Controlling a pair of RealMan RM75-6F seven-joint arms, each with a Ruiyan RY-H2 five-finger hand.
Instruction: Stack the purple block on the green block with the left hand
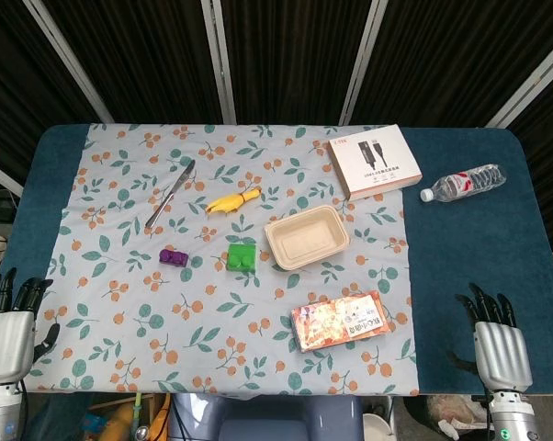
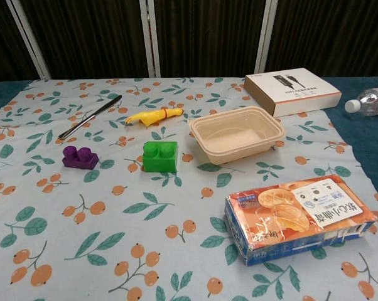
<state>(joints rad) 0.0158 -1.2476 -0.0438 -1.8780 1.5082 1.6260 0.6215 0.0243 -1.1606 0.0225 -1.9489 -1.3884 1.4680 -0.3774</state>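
The purple block [image 1: 174,258] [image 2: 80,157] lies on the floral cloth left of centre. The green block [image 1: 241,256] [image 2: 160,157] stands a short way to its right, apart from it. My left hand [image 1: 8,326] hangs at the near left edge of the table, fingers spread and holding nothing, well short of the purple block. My right hand [image 1: 495,335] hangs at the near right edge over the blue mat, fingers apart and empty. Neither hand shows in the chest view.
A beige tray [image 1: 307,237] sits right of the green block. A yellow toy [image 1: 232,202] and a table knife lie behind the blocks. An orange snack box [image 1: 342,321] is near front; a cable box [image 1: 374,161] and water bottle [image 1: 462,183] stand far right.
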